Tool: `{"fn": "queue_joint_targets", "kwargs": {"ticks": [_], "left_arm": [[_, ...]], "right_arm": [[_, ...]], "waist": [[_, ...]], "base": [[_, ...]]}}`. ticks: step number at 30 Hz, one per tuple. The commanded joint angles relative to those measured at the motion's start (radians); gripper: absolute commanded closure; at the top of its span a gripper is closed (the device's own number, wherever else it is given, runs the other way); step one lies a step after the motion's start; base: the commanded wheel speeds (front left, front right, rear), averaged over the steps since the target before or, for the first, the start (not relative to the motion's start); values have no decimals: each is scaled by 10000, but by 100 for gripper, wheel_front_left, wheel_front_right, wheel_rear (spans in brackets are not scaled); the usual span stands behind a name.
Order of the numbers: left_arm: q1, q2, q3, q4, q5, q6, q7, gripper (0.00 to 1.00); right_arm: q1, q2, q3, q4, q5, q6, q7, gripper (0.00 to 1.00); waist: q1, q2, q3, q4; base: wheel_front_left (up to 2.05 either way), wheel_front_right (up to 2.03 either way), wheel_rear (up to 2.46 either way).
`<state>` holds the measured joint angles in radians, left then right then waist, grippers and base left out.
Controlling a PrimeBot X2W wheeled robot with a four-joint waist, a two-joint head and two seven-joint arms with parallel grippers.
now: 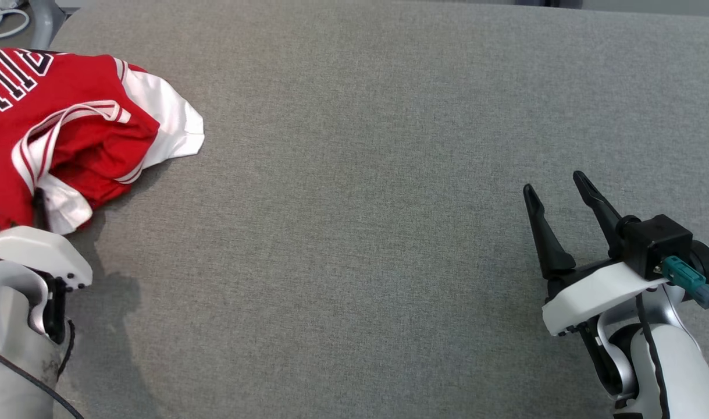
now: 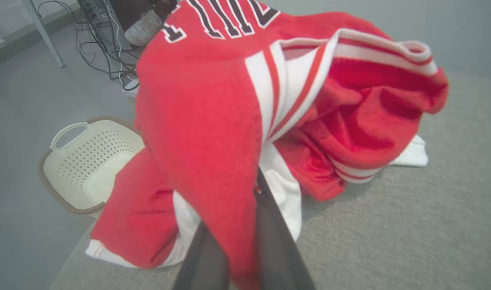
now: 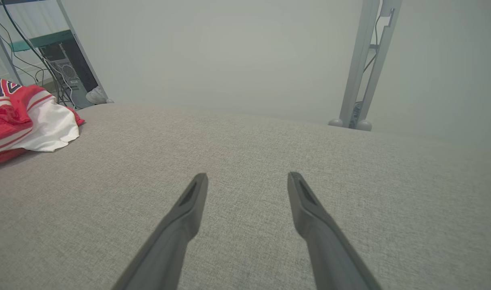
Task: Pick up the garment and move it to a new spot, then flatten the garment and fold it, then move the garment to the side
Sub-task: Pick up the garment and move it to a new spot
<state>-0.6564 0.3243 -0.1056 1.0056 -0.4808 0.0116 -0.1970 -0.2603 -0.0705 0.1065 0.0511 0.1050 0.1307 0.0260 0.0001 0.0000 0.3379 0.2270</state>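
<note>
Garment [image 1: 69, 116]: red jersey with white side panels and striped trim, bunched in a heap at the far left of the table [image 1: 360, 233], right at its left edge. Part of the heap is raised off the surface.

Left gripper [image 2: 255, 201]: fingers buried in the heap's near side, pressed together on a fold of red cloth, so clamped on the garment. Right gripper [image 1: 555, 183]: jaws apart, nothing between them, hovering well above bare table at the near right, well apart from the garment.

Handling, as a judgement: light, soft, fully limp, and the smooth knit is probably a bit slippery. It will sag and trail from any single pinch. No damage risk, but a thin fold could slide out. Better holds are the banded edges, meaning the striped armhole or neck trim and the hem, since they are thicker. Flattening needs two separated grips, shoulders or hem corners.

Surface: grey woven fabric top, flat, looks grippy, so dragging the cloth may bunch it. Lots of free space in the middle and on the right for the new spot.

Room: cream perforated basket [image 2: 88, 161] on the floor beyond the table's left edge. Computer tower [image 3: 64, 72] and loose cables at the far left. Grey metal stand [image 3: 366, 60] at the far right, against a plain pale wall.
</note>
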Motion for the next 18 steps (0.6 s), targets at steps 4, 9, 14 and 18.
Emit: {"fn": "queue_joint_targets", "kwargs": {"ticks": [4, 9, 14, 18], "left_arm": [[-273, 338, 253, -692, 140, 278, -550, 100], [111, 665, 498, -1961, 385, 613, -656, 100], [985, 947, 872, -4342, 702, 1097, -666, 100], [1950, 1130, 977, -6313, 907, 1515, -540, 100]], "right_arm": [[239, 4, -88, 79, 14, 1, -134, 0], [434, 63, -176, 151, 108, 1, -242, 0], [727, 118, -240, 246, 216, 1, -380, 0], [944, 151, -263, 293, 320, 1, -468, 0]], "waist": [[-1, 0, -503, 52], [-1, 0, -1022, 22], [-1, 0, -1683, -122], [-1, 0, -2174, -351]], "base": [[0, 0, 0], [0, 0, 0], [0, 0, 0], [0, 0, 0]]}}
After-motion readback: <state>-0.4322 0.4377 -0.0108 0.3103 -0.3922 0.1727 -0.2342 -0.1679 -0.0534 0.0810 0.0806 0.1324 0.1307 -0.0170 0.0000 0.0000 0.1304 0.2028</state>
